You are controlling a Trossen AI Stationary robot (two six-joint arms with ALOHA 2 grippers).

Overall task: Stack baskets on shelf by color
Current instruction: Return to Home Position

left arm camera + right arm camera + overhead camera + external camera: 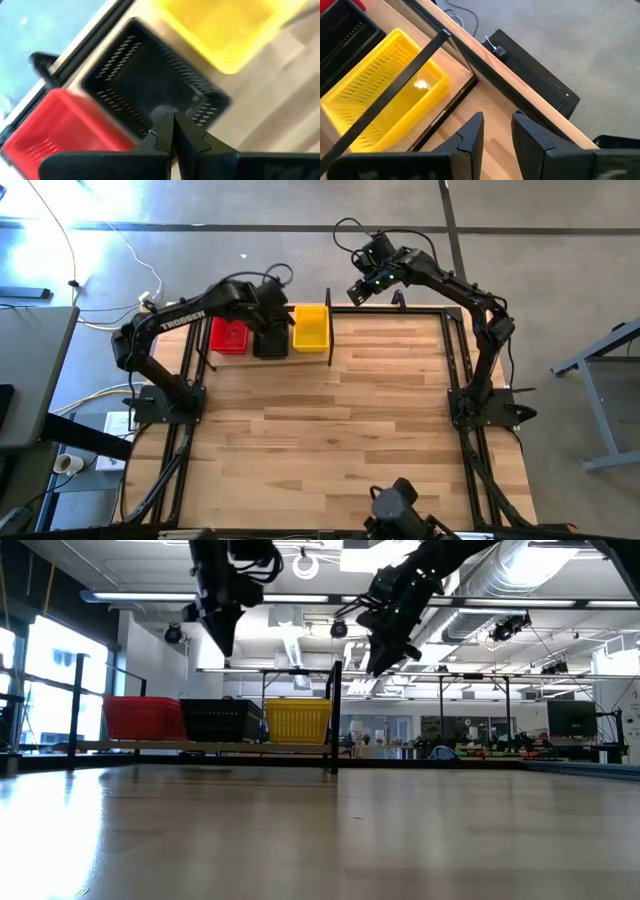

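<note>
Under left gripper (173, 121): blk baskets (145, 80).

An industrial robotics lab is showing here: round silver ventilation ducts (525, 568) are running overhead, loose white cables (130, 248) are trailing across grey concrete floor (560, 265).

The shelf (200, 747) runs along the worktop's (330, 440) far edge, from near the far-left corner to about the middle. 3 baskets sit on it in 1 row, close together: the left basket (229, 336), the middle basket (270, 345), and the right basket (310, 328) beside the shelf's end post (328, 330). The left claw (172, 117) hangs above the middle basket. The right claw (497, 117) hangs just past that post, above the far edge.
</note>
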